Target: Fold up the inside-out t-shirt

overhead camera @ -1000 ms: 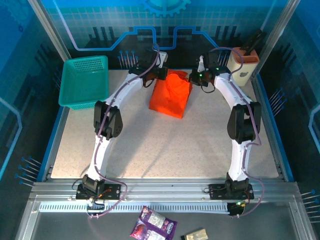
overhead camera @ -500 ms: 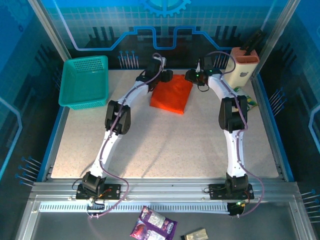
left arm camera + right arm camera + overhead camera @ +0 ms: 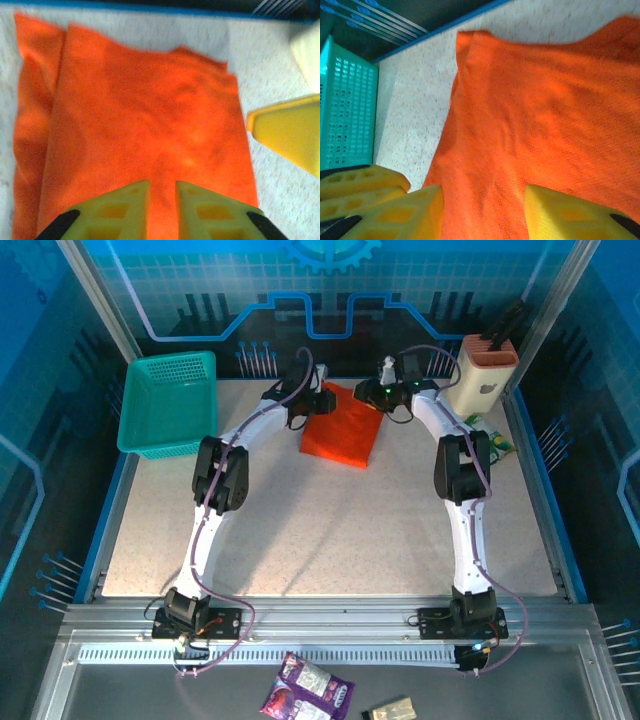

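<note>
The inside-out t-shirt (image 3: 342, 430) lies folded into a flat orange rectangle at the back middle of the table. My left gripper (image 3: 318, 400) hovers at its far left edge. In the left wrist view the cloth (image 3: 145, 110) spreads flat under my left gripper (image 3: 162, 192), whose jaws stand a narrow gap apart with nothing pinched. My right gripper (image 3: 378, 396) is at the shirt's far right edge. In the right wrist view my right gripper (image 3: 485, 210) is partly open over the fabric (image 3: 545, 110), holding nothing.
A teal basket (image 3: 168, 402) stands at the back left; it appears as the teal basket (image 3: 345, 110) in the right wrist view. A beige holder (image 3: 487, 375) sits at the back right corner. Loose packets (image 3: 305, 687) lie in front of the front rail.
A second ago both grippers held the shirt bunched up off the table. It now lies flat and released; the left jaws opened, then narrowed, and the left arm came down.
</note>
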